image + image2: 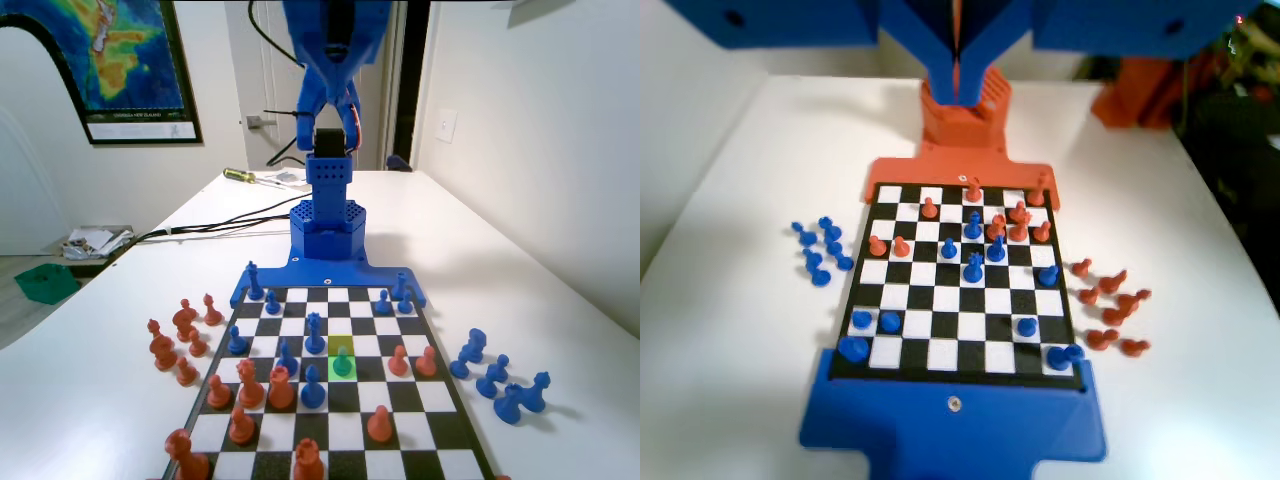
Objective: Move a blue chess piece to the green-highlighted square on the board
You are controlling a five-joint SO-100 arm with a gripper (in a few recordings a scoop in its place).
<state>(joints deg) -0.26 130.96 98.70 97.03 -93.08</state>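
Observation:
A blue chess piece (342,362), a small pawn with a ball head, stands upright on the green-highlighted square (342,374) near the middle of the board (445,425). In the wrist view the same pawn (949,248) stands in the middle of the board (945,352), with a taller blue piece (974,268) beside it. My gripper (958,95) hangs high at the board's far end. Its jaws are pressed together and hold nothing. In the fixed view the blue arm (330,190) rises folded at the far end, well away from the pieces.
A duller yellow-olive square (342,347) lies just behind the green one. Orange-red pieces (175,345) stand off the board at the left of the fixed view, and blue ones (500,380) at the right. Other pieces of both colours crowd the middle squares.

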